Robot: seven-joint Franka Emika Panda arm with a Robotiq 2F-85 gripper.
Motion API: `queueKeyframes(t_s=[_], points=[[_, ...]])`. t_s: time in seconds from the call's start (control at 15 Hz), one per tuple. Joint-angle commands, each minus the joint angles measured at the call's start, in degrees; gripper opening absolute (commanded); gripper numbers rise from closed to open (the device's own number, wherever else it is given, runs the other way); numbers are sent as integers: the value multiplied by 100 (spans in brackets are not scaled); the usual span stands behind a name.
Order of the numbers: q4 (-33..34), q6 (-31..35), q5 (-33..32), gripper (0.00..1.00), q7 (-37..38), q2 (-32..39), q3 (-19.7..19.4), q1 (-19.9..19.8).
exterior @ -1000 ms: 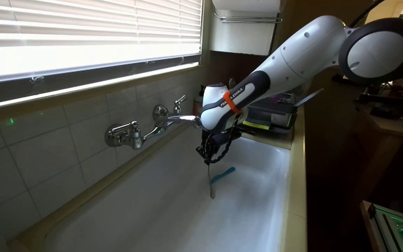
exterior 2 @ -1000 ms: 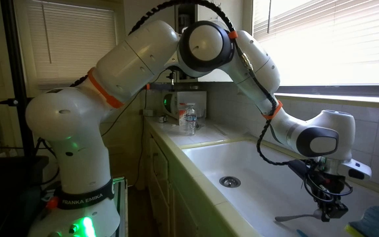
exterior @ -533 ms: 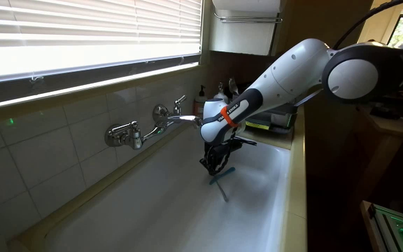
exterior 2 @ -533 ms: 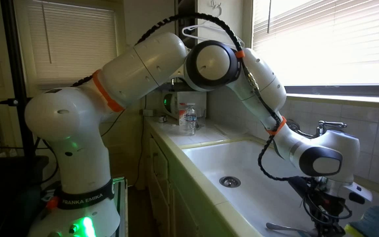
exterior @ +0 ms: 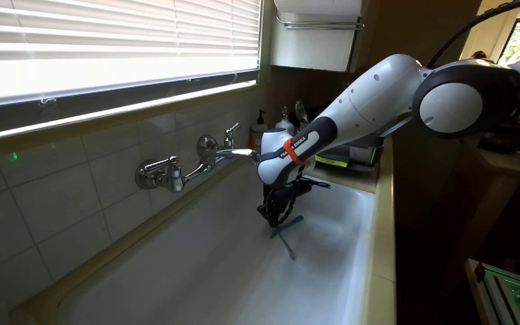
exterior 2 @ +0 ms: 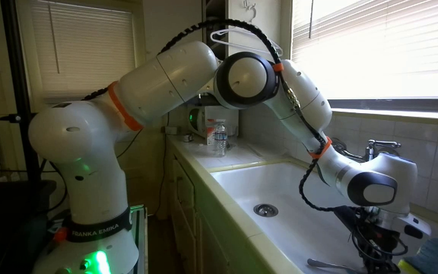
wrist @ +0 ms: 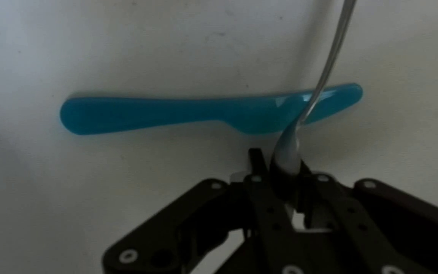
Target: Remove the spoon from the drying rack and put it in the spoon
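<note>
Well, from here the end effector (wrist: pixel 281 163) pinches the spoon (wrist: pixel 319 88) by its bowl, jaws nearly together, low in the white sink (exterior: pixel 197 271); its handle crosses over a blue knife (wrist: pixel 158 112), and the drying rack (exterior: pixel 359 140) sits apart past the sink's end.

Kitchen, white sink (exterior: pixel 197 271), chrome wall faucet (exterior: pixel 201 168), microwave (exterior 2: pixel 226 113), drying rack (exterior: pixel 339 151)

The arm (exterior 2: pixel 243 80) arches, hand (wrist: pixel 281 163) pointing down, fingers (wrist: pixel 261 190) close together.
</note>
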Motion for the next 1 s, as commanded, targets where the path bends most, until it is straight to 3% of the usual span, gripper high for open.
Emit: queueKeyframes(t_s=[0.0, 0.47, 0.93], points=[[198, 264, -40, 51, 11, 290, -49, 50], [-209, 924, -89, 100, -56, -71, -29, 227], [-464, 1076, -73, 100, -40, -381, -29, 333]])
